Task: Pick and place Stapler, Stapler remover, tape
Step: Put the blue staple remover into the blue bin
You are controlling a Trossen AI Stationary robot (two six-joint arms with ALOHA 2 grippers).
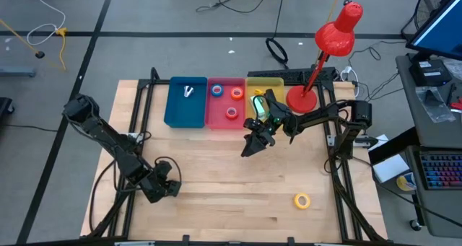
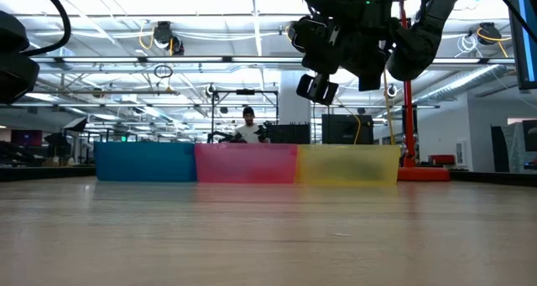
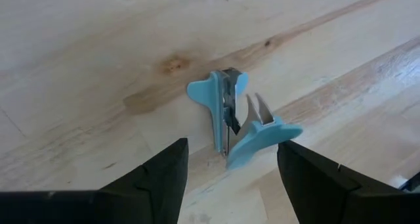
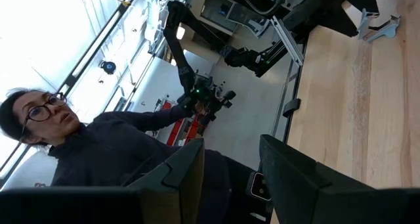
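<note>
Tape rolls are sorted by bin: a blue (image 1: 216, 90), an orange (image 1: 237, 94) and a red roll (image 1: 231, 113) lie in the pink bin (image 1: 226, 123), while the yellow roll (image 1: 302, 200) is left on the wooden table (image 1: 231, 181), well apart from the right gripper (image 1: 254, 141) and on the near side of it. This gripper is held above the table just in front of the yellow bin (image 1: 264, 81), its fingers (image 4: 295, 178) apart and nothing between them; probably it is free to go for the yellow roll. A blue staple remover (image 3: 231, 119) lies on the wood directly ahead of the left gripper (image 3: 230, 175), whose fingers are spread and empty, as if set to close on it. A small metal object (image 1: 188, 91) is seen in the blue bin (image 1: 184, 116). Inside the yellow bin something greenish is partly hidden by the arm, so a stapler cannot be confirmed.
</note>
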